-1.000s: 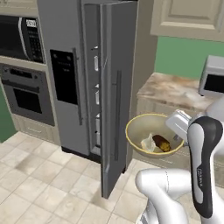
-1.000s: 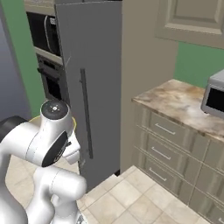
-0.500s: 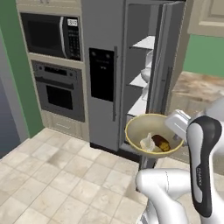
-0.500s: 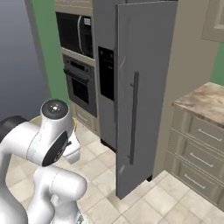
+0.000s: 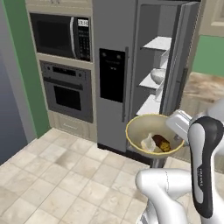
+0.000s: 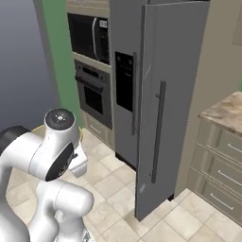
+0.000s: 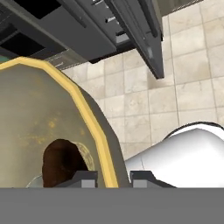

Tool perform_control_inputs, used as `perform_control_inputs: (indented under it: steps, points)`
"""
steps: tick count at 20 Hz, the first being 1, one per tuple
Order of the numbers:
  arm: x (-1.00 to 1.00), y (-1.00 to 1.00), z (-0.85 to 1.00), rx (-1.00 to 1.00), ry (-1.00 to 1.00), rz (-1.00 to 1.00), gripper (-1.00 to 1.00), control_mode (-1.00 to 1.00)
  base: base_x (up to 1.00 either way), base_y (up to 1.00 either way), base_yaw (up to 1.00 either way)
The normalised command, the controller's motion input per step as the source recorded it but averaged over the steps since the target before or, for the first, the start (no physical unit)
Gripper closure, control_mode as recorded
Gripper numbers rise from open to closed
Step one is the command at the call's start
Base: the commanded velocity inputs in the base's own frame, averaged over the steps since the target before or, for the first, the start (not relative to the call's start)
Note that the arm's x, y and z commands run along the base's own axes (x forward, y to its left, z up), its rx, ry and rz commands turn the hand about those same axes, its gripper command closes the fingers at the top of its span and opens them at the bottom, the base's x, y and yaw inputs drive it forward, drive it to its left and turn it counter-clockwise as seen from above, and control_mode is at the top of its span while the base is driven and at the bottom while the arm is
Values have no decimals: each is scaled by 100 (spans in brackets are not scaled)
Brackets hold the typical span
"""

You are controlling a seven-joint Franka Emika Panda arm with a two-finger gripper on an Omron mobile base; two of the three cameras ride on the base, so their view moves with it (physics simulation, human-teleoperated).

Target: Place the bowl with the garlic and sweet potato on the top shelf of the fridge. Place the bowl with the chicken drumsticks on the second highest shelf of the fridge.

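Tiled kitchen floor [image 5: 52, 175] beneath | gripper [image 7: 113, 178] tips cut off at hand view's bottom, pinched on yellow rim of bowl with garlic and sweet potato [image 5: 140, 129], wall between jaws | sweet potato [image 5: 162, 143] and garlic [image 5: 148, 142] inside, partly hidden | beyond: open fridge [image 5: 116, 70], white bowl [image 5: 157, 75] on middle shelf, blurred.

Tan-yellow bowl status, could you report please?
Gripper shut on tan-yellow bowl rim. Garlic, sweet potato inside. Fridge open ahead, top shelf unobstructed.
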Motion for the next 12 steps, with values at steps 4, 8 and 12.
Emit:
perform_control_inputs:
  steps: [4, 8, 12]
  points:
    - [0, 0, 0, 0, 0, 0, 100, 100, 14, 100, 10]
    - [0, 0, 0, 0, 0, 0, 100, 100, 66, 100, 41]
    - [0, 0, 0, 0, 0, 0, 100, 100, 100, 100, -3]
